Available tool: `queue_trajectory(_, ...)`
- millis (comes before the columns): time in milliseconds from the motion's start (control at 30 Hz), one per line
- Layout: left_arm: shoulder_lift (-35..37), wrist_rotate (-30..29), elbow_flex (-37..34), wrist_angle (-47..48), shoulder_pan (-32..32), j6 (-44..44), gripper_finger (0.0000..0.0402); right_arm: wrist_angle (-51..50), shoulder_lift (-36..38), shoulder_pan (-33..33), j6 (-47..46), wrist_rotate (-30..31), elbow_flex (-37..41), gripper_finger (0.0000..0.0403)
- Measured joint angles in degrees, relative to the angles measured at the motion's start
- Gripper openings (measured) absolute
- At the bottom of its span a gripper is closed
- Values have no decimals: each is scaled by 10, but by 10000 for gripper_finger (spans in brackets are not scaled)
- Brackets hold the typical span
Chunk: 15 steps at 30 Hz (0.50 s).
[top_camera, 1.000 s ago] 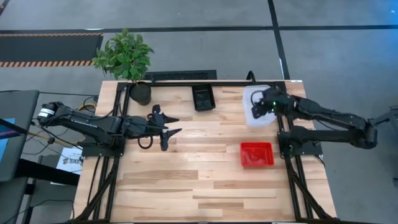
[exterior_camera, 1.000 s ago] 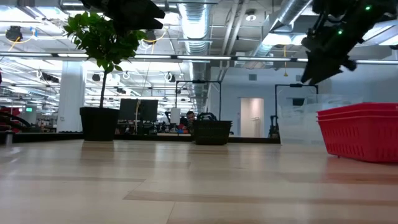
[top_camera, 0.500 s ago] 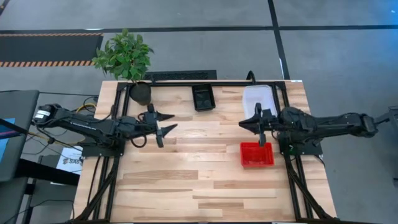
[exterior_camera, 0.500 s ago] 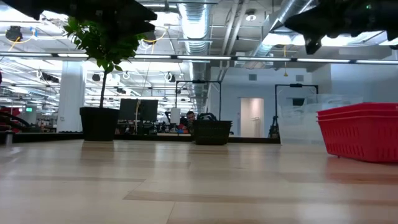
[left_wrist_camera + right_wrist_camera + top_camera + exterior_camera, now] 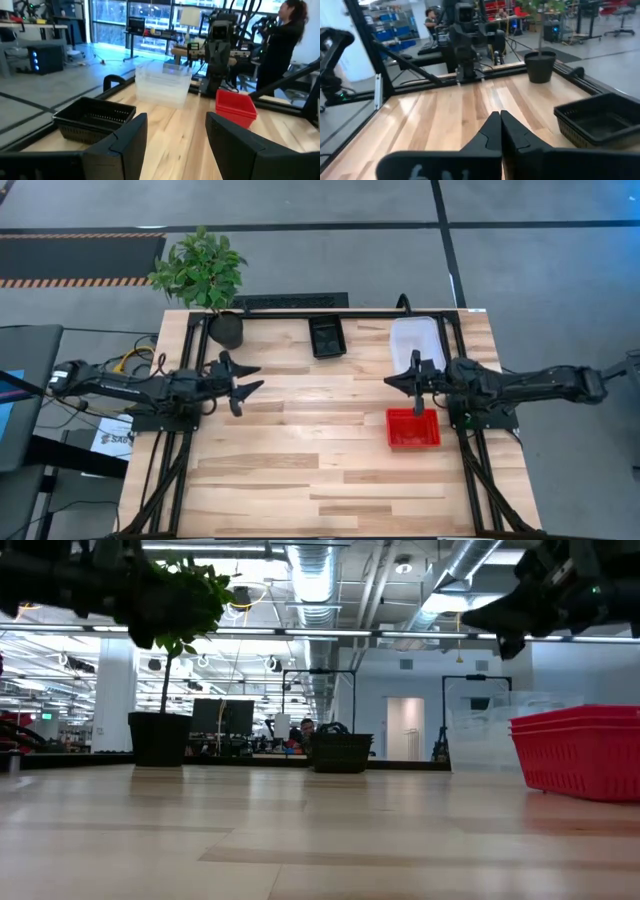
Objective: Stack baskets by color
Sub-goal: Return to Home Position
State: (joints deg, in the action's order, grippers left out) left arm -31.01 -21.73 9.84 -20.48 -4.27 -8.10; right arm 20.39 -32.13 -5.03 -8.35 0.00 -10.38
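On the worktop (image 5: 300, 470), the black baskets (image 5: 327, 336) are being seen nested in one stack at the far edge near the middle. The clear baskets (image 5: 418, 338) are being kept stacked toward the far right corner, and the red baskets (image 5: 413, 428) are being kept stacked nearer the front on the right side. The left tool (image 5: 176, 117) is being held released above the worktop's left side, its fingers spread and nothing between them. The right tool (image 5: 499, 117) is being held clenched on nothing, raised between the clear and red stacks. A potted plant (image 5: 226, 330) is being seen at the far left corner.
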Motion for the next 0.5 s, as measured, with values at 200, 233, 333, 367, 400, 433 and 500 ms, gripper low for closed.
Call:
queue_trajectory(200,90,1,-55,0,0,8,188,11,0,-17,-16,-23,12,10)
queue_trajectory(233,110,3,-58,12,0,8,188,12,0,-19,-15,-30,12,9)
queue_trajectory(333,175,5,-64,66,0,4,188,-5,0,-19,-8,-35,12,4)
queue_trajectory(367,193,5,-64,84,0,0,188,-11,0,-19,-8,-35,12,4)
queue_trajectory(400,212,6,-64,105,0,-2,188,-14,0,-19,-8,-34,12,3)
queue_trajectory(433,229,8,-64,123,0,-5,188,-16,0,-19,-8,-34,12,4)
queue_trajectory(500,263,14,-64,152,0,-6,188,-17,0,-19,-5,-34,12,6)
